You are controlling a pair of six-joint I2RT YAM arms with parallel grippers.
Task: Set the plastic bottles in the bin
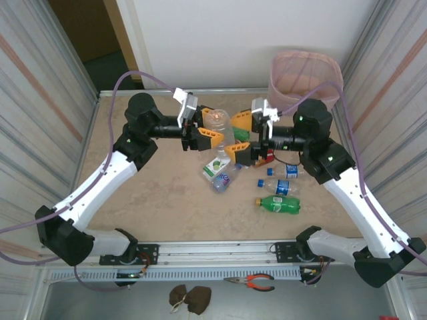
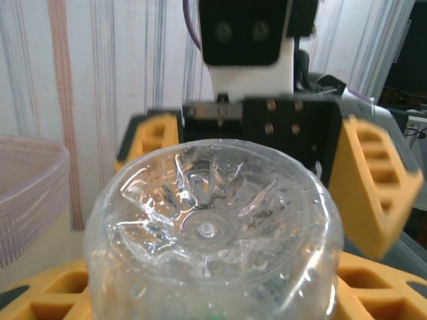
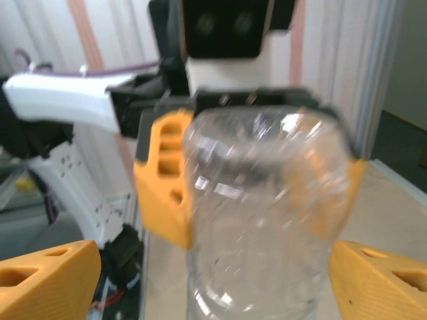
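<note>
The left fingers (image 2: 47, 293) were clamped on a clear bottle (image 2: 213, 233) above the desk (image 1: 153, 200). The right fingers (image 3: 47, 280) stood spread wide around it, not touching.

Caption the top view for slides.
Left pincer grips a clear bottle mid-table, right pincer open beside it, pink bin behind.

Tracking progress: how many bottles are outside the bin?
5 visible: clear bottle held in the left tool; purplish bottle mid-table; two blue-label bottles and green bottle near the right arm. More may hide beneath the right tool.
</note>
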